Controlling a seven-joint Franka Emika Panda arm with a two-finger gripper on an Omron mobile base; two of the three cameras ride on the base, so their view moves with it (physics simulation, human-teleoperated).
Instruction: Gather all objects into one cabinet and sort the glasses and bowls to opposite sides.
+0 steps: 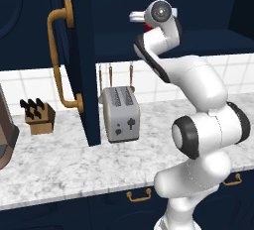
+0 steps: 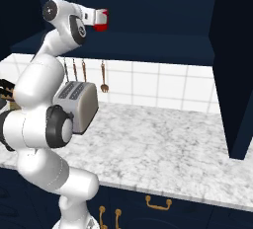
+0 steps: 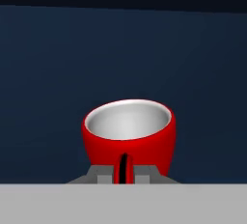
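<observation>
A small glossy red cup [image 3: 129,138] with a pale inside stands upright in front of the hand camera, its handle turned toward me. My gripper [image 3: 124,172] is shut on that thin handle, the two fingertips pressed close on either side. In the right base view the gripper [image 2: 97,17] holds the red cup [image 2: 102,23] inside the open navy cabinet, just above its shelf [image 2: 158,44]. A sliver of the red cup [image 1: 147,26] peeks out behind the wrist in the left base view. The cabinet door [image 1: 82,60] with its brass handle [image 1: 57,60] stands open to the left.
A silver toaster [image 1: 120,113] sits on the marble counter [image 1: 59,164] under the cabinet, with utensils [image 2: 104,82] hanging on the tiled wall. A knife block [image 1: 39,116] stands at the left. The other cabinet door [image 2: 238,75] hangs open at the right.
</observation>
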